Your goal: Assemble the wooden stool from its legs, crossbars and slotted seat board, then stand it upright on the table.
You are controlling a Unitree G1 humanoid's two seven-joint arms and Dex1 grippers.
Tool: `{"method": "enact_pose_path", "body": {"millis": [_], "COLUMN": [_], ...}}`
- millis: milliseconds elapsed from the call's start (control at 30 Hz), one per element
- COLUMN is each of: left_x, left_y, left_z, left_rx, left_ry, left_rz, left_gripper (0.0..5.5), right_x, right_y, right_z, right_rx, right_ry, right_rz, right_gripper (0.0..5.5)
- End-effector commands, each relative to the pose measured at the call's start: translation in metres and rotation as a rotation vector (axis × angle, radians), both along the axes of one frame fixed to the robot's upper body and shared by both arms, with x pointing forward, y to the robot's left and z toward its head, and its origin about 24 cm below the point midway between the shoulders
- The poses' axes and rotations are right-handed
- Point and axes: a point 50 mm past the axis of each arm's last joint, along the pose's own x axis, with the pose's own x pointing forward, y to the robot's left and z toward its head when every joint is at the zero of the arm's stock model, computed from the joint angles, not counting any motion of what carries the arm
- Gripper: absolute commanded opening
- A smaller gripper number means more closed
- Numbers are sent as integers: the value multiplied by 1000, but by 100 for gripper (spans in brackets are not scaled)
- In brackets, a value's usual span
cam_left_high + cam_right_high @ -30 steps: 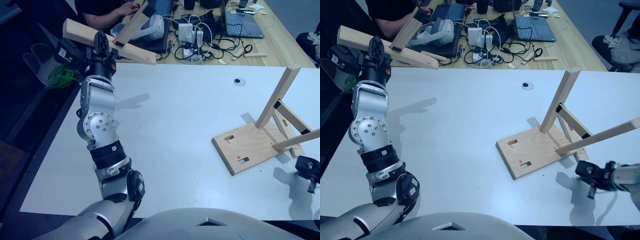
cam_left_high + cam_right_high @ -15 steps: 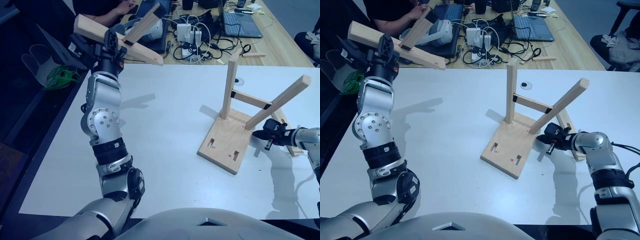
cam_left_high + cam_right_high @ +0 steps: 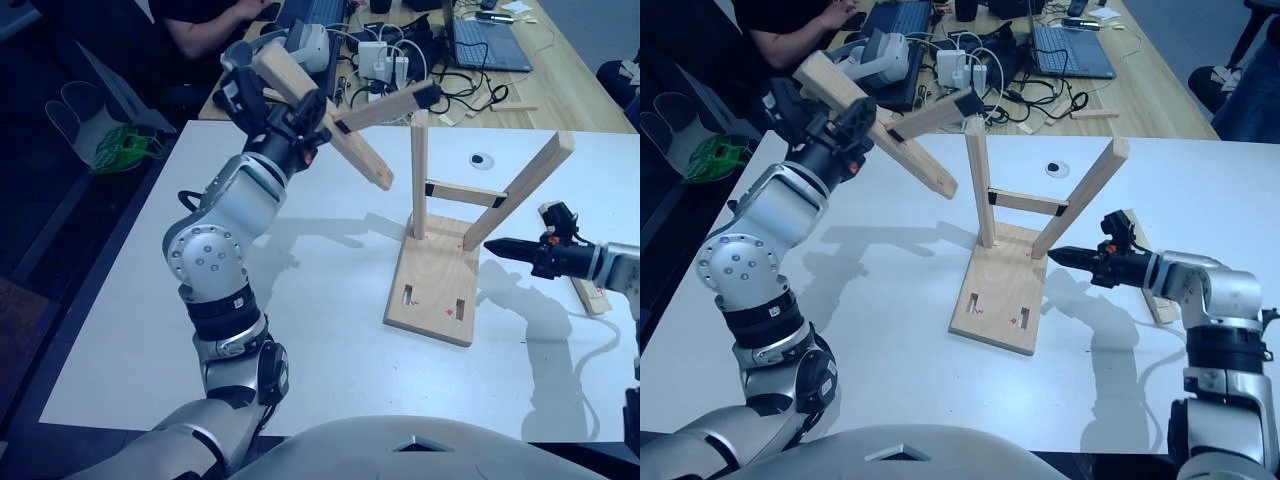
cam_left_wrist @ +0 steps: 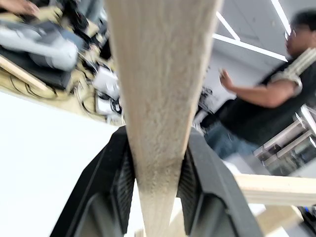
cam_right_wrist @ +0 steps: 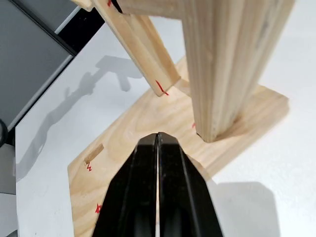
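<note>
The slotted seat board (image 3: 432, 302) lies flat on the white table, two of its slots empty. Two legs (image 3: 419, 172) (image 3: 520, 188) stand in its far end, joined by a crossbar (image 3: 463, 193). My left gripper (image 3: 287, 124) is raised above the table left of the board, shut on a single leg with a crossbar attached that slants down toward it. In the left wrist view its fingers (image 4: 118, 183) clamp the leg (image 4: 159, 89). My right gripper (image 3: 502, 243) is shut on nothing, its tip close to the base of the tilted leg (image 5: 224, 64) and just over the board (image 5: 133, 131).
A loose wooden piece (image 3: 586, 296) lies on the table by my right arm. A round cable hole (image 3: 481, 159) sits behind the board. A wooden desk (image 3: 560, 70) with laptops, cables and a headset borders the far edge, a person seated there.
My left arm has swung the held leg with its crossbar down and right, close over the standing legs. The seat board has turned and slid a little left. My right gripper now points at the tilted leg's base.
</note>
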Motion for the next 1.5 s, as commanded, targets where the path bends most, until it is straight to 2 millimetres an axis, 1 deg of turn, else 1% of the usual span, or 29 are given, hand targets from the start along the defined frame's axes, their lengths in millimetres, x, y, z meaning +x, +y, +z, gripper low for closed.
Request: {"method": "enact_pose_path", "body": {"millis": [33,100,133,233,267,300,333,433,533,600,733,900,967,1033,1133,1233,1300,1400,1500], "left_x": [-13,-15,-16,-14,-13,-11,-9,-5,-2,-1,0,-1,-1,-2,-7,-11,-11,-4,3], "left_y": [16,20,21,23,25,27,29,30,27,27,30,29,31,33,32,27,20,13,12], "left_z": [-5,-6,-5,6,11,14,17,20,21,21,17,16,16,14,4,-9,-15,-26,-36], "left_rx": [126,155,153,114,96,80,63,41,24,19,15,9,18,37,81,150,205,281,357], "left_ry": [80,101,98,48,28,14,0,-13,-14,-13,-3,-2,-3,-8,-40,-71,-100,-144,-166], "left_rz": [-36,-43,-37,13,38,68,98,144,151,159,176,179,176,156,34,-114,-211,-306,-373], "left_gripper": [102,102,102,102,102,102,102,102,102,102,102,102,102,102,102,102,102,102,102], "right_x": [-10,-17,-22,-40,-44,-46,-45,-37,-32,-27,-11,9,11,9,-2,-19,-36,-56,-63], "right_y": [-1,4,4,-4,-6,-3,4,32,60,73,99,135,140,140,132,114,101,81,58], "right_z": [4,2,0,-10,-6,1,7,14,9,8,6,-1,-2,3,22,38,46,55,58], "right_rx": [-39,-63,-155,-597,-705,-770,-800,-773,-768,-780,-793,-760,-741,-682,-509,-407,-334,-191,-77], "right_ry": [-34,-26,-20,33,29,20,-7,-71,-95,-110,-194,-312,-326,-330,-319,-245,-173,-52,29], "right_rz": [-73,-48,6,266,377,489,596,791,959,1029,1055,927,906,899,910,885,855,738,559], "right_gripper": [0,0,0,0,0,0,0,0,0,0,0,0,0,0,0,0,0,0,0]}}
